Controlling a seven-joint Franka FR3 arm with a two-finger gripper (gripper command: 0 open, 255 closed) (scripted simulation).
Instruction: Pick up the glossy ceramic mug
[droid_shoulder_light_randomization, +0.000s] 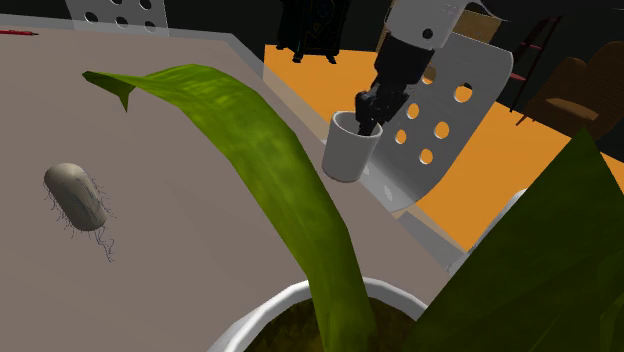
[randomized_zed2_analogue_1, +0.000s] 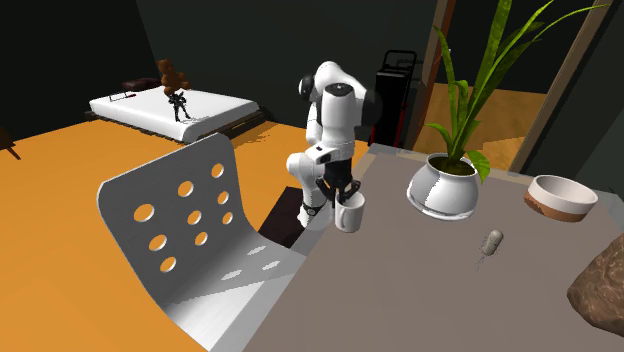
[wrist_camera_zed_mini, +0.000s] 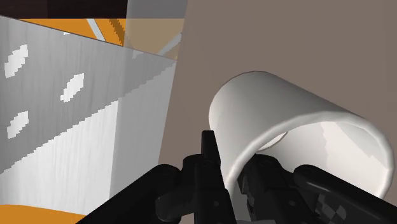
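Shoulder view, upper centre: the black gripper (droid_shoulder_light_randomization: 366, 122) is clamping the rim wall of the white mug (droid_shoulder_light_randomization: 348, 152), one finger inside and one outside. The mug is appearing near the grey table's (droid_shoulder_light_randomization: 190, 255) edge, beside a perforated white chair (droid_shoulder_light_randomization: 485, 75).
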